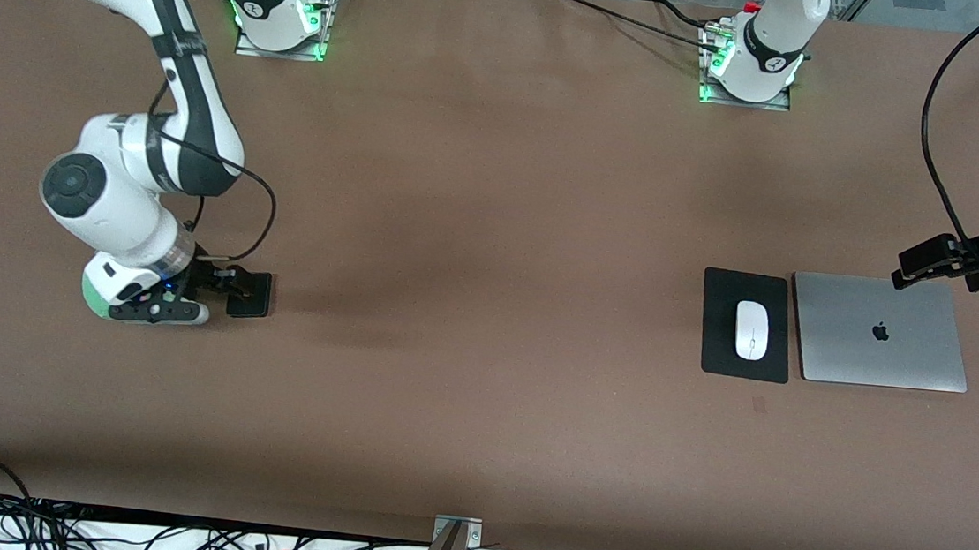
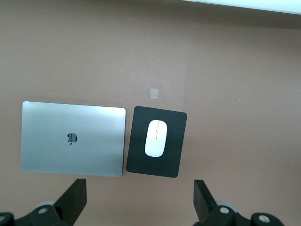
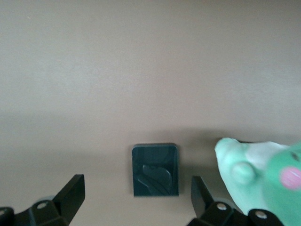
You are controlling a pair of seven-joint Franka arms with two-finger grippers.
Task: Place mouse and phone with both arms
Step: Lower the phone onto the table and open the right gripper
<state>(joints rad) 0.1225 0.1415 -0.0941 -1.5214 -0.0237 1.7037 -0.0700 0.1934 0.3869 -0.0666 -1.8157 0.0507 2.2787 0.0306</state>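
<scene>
The white mouse (image 1: 750, 330) lies on a black mouse pad (image 1: 718, 348) toward the left arm's end of the table; it also shows in the left wrist view (image 2: 155, 138). The black phone (image 1: 250, 294) lies flat on the table toward the right arm's end. My right gripper (image 1: 228, 280) is open and low over the phone; in the right wrist view the gripper (image 3: 137, 190) has a finger on each side of the phone (image 3: 155, 169), not touching it. My left gripper (image 1: 923, 262) is open and empty, up in the air over the table beside the laptop; the left wrist view shows its gripper (image 2: 139, 195) wide apart.
A closed silver laptop (image 1: 879, 331) lies beside the mouse pad, toward the left arm's end; it also shows in the left wrist view (image 2: 73, 139). A small tape mark (image 1: 760, 406) sits nearer the front camera than the pad. Cables hang along the table's front edge.
</scene>
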